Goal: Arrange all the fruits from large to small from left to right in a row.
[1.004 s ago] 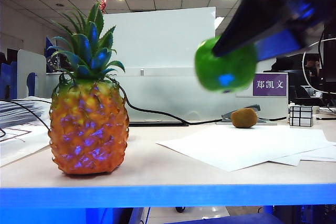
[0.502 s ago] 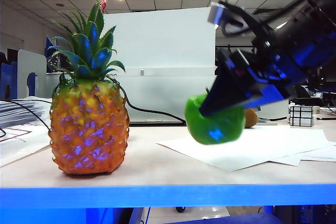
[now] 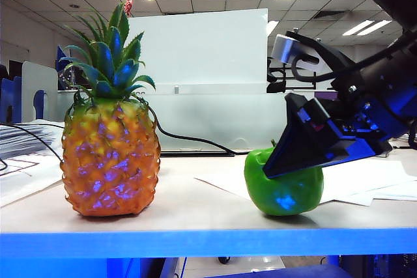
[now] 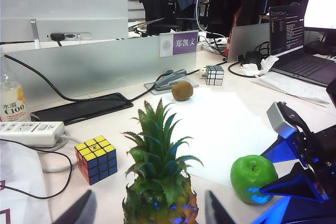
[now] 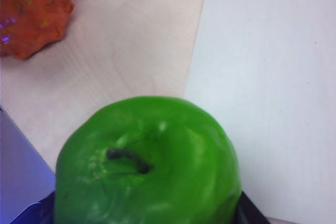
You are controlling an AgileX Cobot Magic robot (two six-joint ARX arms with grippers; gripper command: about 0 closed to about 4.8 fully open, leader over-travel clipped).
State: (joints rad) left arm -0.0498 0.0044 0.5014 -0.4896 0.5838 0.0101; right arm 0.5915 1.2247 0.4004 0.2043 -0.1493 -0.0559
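Resting on the table at lower right of the exterior view, the green apple point(image 3: 284, 187) sits pinched in your right gripper point(image 3: 306, 161), right of the pineapple point(image 3: 109, 161) at left. The kiwi point(image 4: 182, 91) waits farther back, unplaced. Your left gripper point(image 4: 149, 211) points level, part open, back from the pineapple. A purple nameplate point(image 4: 181, 42) shows Chinese characters; a bottle label point(image 4: 9, 109) reads "C100".

Left wrist view: pineapple point(image 4: 160, 192) cut off at 6 o'clock; right gripper point(image 4: 294, 184) cropped at 4 o'clock, partly hiding the apple point(image 4: 253, 178).
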